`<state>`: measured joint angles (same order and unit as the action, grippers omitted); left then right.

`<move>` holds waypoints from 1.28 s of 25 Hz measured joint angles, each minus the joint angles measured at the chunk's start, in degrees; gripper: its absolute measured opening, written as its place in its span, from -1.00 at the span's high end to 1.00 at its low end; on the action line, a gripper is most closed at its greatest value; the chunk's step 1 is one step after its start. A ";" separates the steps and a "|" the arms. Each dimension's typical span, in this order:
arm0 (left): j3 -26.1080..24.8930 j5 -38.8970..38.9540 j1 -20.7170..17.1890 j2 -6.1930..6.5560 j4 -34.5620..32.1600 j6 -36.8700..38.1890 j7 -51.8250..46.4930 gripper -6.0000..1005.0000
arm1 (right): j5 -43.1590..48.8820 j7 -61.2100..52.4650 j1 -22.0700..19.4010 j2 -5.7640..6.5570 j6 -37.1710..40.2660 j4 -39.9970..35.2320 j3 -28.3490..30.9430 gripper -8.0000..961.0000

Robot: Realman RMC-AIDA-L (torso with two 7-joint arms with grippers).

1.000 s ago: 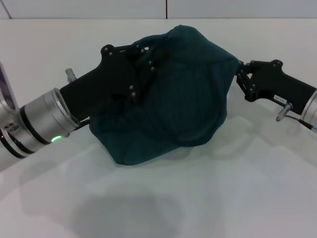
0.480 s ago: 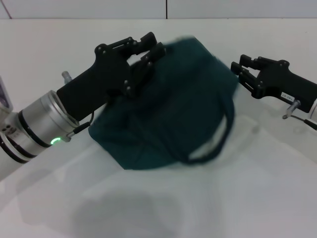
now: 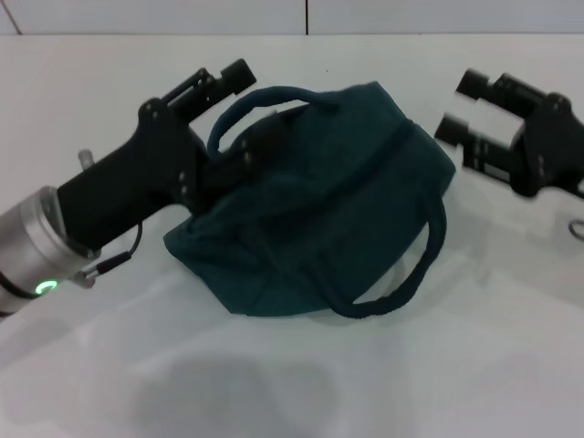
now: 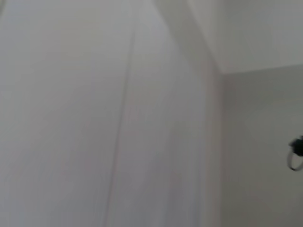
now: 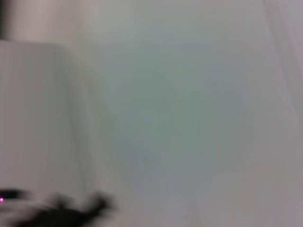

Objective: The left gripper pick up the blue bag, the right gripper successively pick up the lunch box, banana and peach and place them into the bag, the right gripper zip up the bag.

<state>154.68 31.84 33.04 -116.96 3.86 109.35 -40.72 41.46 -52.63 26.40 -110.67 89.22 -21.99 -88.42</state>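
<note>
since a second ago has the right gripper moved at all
Yes. The right gripper has pulled away from the blue bag, rightward and toward the back edge of the table.

The left gripper [image 3: 239, 111] is a matte black claw of jointed, screw-studded bars on a long black body, ending in a silver cylindrical wrist with a green light. The right gripper [image 3: 474, 111] is black and blocky.

A white surface [image 3: 301, 383] fills the head view and carries soft grey shadows. Behind it stands a pale wall [image 3: 164, 16], divided by one dark vertical seam [image 3: 306, 16]. The light seems even and diffuse. Both wrist views show mostly blurred pale planes.
</note>
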 joint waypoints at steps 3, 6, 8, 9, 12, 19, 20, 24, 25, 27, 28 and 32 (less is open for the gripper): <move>3.07 -0.18 -1.02 0.40 0.05 0.55 1.00 -0.08 | 5.58 -2.94 0.28 1.16 4.79 -2.37 0.22 -0.31; 6.62 -0.18 -3.12 0.36 0.15 1.39 4.97 -0.20 | 9.92 -3.76 0.27 1.13 8.31 -4.24 0.49 -0.39; 7.88 -0.21 -4.86 -0.03 0.16 2.06 7.85 -0.33 | 10.18 -3.53 0.01 0.82 8.68 -4.60 0.46 -0.38; 8.02 -0.21 -5.55 -0.21 0.15 2.28 8.72 -0.41 | 10.45 -3.40 -0.08 0.69 8.78 -4.72 0.45 -0.38; 8.07 -0.21 -6.94 -0.39 0.19 2.44 9.50 -0.65 | 11.39 -3.26 0.03 0.37 8.90 -4.72 0.58 -0.38; 8.12 -0.17 -7.50 -0.34 0.19 2.45 9.53 -0.66 | 11.56 -3.26 0.16 0.08 8.68 -4.67 0.58 -0.38; 8.13 -0.14 -7.51 -0.31 0.18 2.45 9.53 -0.66 | 11.57 -3.26 0.14 0.00 8.66 -4.69 0.57 -0.38; 8.16 -0.05 -7.39 -0.17 0.19 2.45 9.55 -0.66 | 11.60 -3.26 -0.06 -0.18 8.64 -4.69 1.00 -0.38; 8.17 -0.04 -7.34 -0.16 0.18 2.45 9.55 -0.66 | 11.61 -3.26 -0.11 -0.22 8.64 -4.63 1.20 -0.38; 8.18 -0.02 -7.21 -0.12 0.18 2.45 9.56 -0.66 | 11.62 -3.26 -0.15 -0.28 8.64 -4.50 1.46 -0.38; 8.18 0.00 -7.18 -0.12 0.18 2.45 9.56 -0.66 | 11.63 -3.26 -0.16 -0.28 8.64 -4.48 1.50 -0.38; 8.18 0.15 -6.93 -0.11 0.18 2.44 9.57 -0.66 | 11.63 -3.19 -0.12 -0.42 8.33 -4.39 1.78 -0.38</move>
<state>162.86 31.99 26.11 -117.06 4.04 111.80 -31.15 53.09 -55.82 26.28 -111.08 97.55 -26.38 -86.64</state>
